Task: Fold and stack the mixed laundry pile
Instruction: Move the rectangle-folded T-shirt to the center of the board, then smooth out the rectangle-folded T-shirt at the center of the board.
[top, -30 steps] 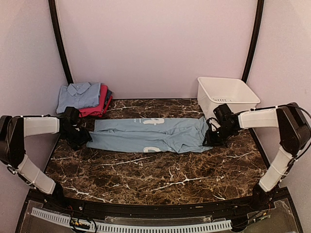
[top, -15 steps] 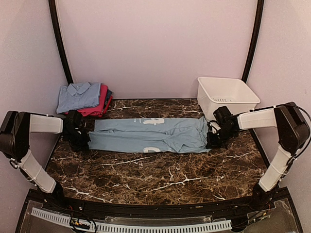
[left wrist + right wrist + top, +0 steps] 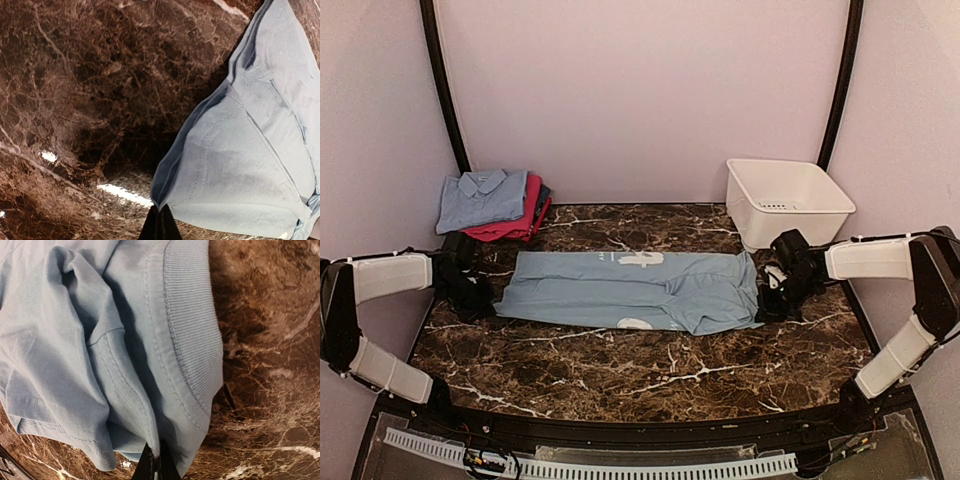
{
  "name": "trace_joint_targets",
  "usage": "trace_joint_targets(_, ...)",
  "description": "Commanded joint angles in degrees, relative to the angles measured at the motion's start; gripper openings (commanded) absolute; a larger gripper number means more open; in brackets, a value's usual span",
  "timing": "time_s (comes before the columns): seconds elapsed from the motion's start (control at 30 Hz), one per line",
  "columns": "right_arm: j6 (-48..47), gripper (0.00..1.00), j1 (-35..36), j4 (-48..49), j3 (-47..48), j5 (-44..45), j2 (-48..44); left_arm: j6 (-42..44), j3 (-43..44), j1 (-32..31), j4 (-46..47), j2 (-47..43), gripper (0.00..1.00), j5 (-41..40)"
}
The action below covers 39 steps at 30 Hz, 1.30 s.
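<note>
Left gripper point(image 3: 478, 290), viewed from overhead, sits at nine o'clock on the table point(image 3: 650, 375), jaws pressed together on the hem end of the pale blue tee point(image 3: 630, 290); right gripper point(image 3: 772, 300) sits at three o'clock, likewise pinching the neck end. The tee lies flat across the table's centre, stretched from nine to three, white print uppermost; judged, a grip at each end is meant to keep the cloth taut and smooth for the fold. The folded stack point(image 3: 490, 200), a pale blue collared shirt over pink pieces, rests at ten o'clock, well apart; the white tub point(image 3: 790, 195) stands at two o'clock, near the right arm.

Left wrist view: the left gripper point(image 3: 160, 226) shows closed at six o'clock, nipping the corner of the tee point(image 3: 250, 165); the edge hangs slightly raised, shadow beneath on the table point(image 3: 75, 75).

Right wrist view: the right gripper point(image 3: 155, 466) is closed at six o'clock on bunched folds of the tee point(image 3: 75, 340), just beside the ribbed neckband point(image 3: 192, 340); judged, the bunching needs easing out.
</note>
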Motion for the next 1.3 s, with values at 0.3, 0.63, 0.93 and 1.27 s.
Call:
trace_joint_targets(0.3, 2.45, 0.37, -0.23, -5.43, -1.04, -1.91, -7.99, 5.27, 0.50, 0.22, -1.09, -5.62, 0.53, 0.65)
trace_joint_targets(0.63, -4.03, 0.41, -0.17, -2.10, 11.13, -4.60, -5.51, 13.76, 9.39, 0.19, 4.34, 1.59, 0.47, 5.45)
trace_joint_targets(0.93, -9.53, 0.35, -0.21, -1.57, 19.13, -1.24, 8.80, 15.81, 14.42, 0.22, 4.48, 11.98, 0.45, 6.17)
trace_joint_targets(1.27, -9.77, 0.28, -0.12, 1.07, 21.95, -5.47, 14.82, 15.05, 14.39, 0.19, 5.62, 16.05, 0.44, 5.37)
